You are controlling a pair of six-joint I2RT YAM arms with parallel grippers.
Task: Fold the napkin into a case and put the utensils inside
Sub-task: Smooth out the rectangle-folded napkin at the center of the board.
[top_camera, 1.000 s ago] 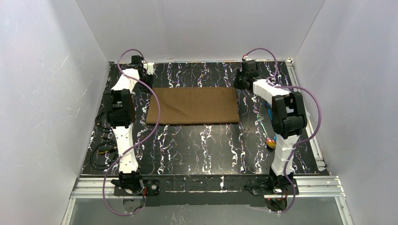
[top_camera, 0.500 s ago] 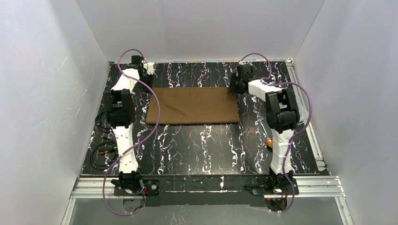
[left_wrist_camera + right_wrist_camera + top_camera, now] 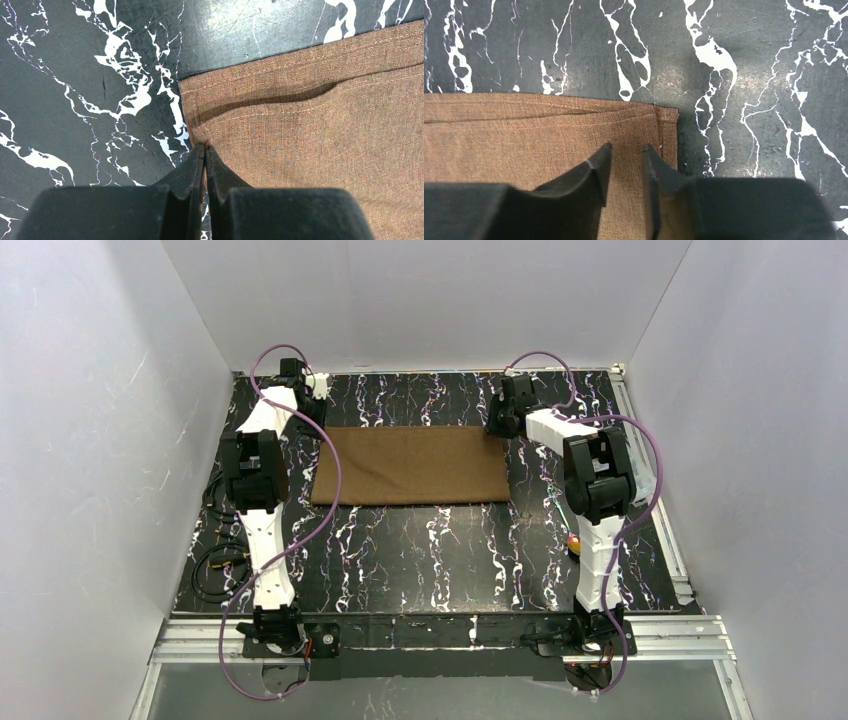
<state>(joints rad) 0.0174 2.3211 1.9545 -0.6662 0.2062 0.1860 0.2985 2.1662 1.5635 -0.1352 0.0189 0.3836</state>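
Because the folding is not done yet, the dark worktop [image 3: 430,550] has the brown napkin [image 3: 410,465] lying flat on its far half, long side running left to right. The left fingers [image 3: 192,167] are pressed together at its far left corner, likely to lift it. The right fingers [image 3: 596,167] stand a little apart over the far right corner. The utensils [image 3: 575,542] lie by the right arm.

1. This was a lab-style robot test cell: plain white panels [image 3: 100,440] boxed in a table [image 3: 420,560] with a black marbled top.
2. Two robot arms [image 3: 262,490] stood bolted to an aluminium rail [image 3: 200,638], with purple cables [image 3: 339,478] looping around them.
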